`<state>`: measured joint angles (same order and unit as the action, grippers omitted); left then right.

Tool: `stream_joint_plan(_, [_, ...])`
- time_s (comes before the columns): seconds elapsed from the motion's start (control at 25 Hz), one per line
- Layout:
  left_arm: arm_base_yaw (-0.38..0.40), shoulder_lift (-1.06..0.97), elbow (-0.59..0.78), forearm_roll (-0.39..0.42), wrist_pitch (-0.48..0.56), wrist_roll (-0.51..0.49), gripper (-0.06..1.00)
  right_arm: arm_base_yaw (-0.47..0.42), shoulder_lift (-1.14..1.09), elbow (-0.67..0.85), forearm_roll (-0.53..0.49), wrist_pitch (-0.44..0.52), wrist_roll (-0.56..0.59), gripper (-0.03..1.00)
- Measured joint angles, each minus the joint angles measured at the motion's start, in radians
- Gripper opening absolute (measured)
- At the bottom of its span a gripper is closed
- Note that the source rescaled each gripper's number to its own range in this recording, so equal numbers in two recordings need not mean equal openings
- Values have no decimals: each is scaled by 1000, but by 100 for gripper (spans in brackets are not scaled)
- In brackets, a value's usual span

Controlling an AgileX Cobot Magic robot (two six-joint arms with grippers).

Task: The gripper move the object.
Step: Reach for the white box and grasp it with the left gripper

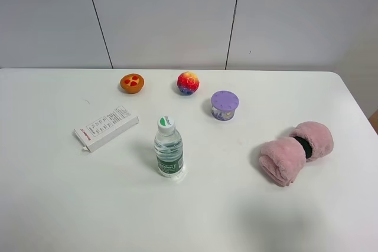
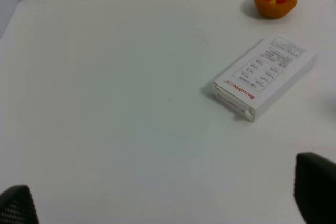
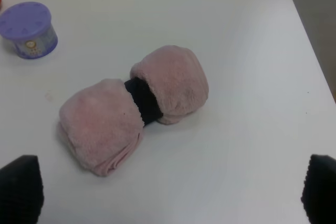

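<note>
Box (image 1: 106,128) of white cardboard, flat and long, with black print and a red mark, lies left of centre in the exterior high view. It rests flat on the white table (image 1: 59,205), turned at a slant. A clear water bottle (image 1: 169,149) with a green and white cap stands upright near the middle of the frame, near the box but not touching it. Toward the upper middle, an orange toy cake (image 1: 132,82) and a red and yellow ball (image 1: 188,82) sit side by side, apart from each other. A purple tub (image 1: 224,105) is just right of the ball and a little lower. At the right of the frame lies a pink fluffy roll (image 1: 295,151) cinched by a black band, well apart from the rest.

Neither arm shows in the exterior high view. In the left wrist view the left gripper (image 2: 165,198) has its black jaws spread wide over bare table, and the box (image 2: 265,77) lies beyond them, untouched. In the right wrist view the right gripper (image 3: 168,190) is likewise spread wide over bare table, short of the pink roll.
</note>
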<state>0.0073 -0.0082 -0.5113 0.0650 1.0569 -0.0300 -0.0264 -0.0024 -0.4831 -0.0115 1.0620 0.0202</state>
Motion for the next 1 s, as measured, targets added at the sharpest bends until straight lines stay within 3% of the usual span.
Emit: stream_joint_plan(1.0, [0, 0, 0, 0, 0, 0, 99, 0, 0, 0, 0, 0, 0, 100])
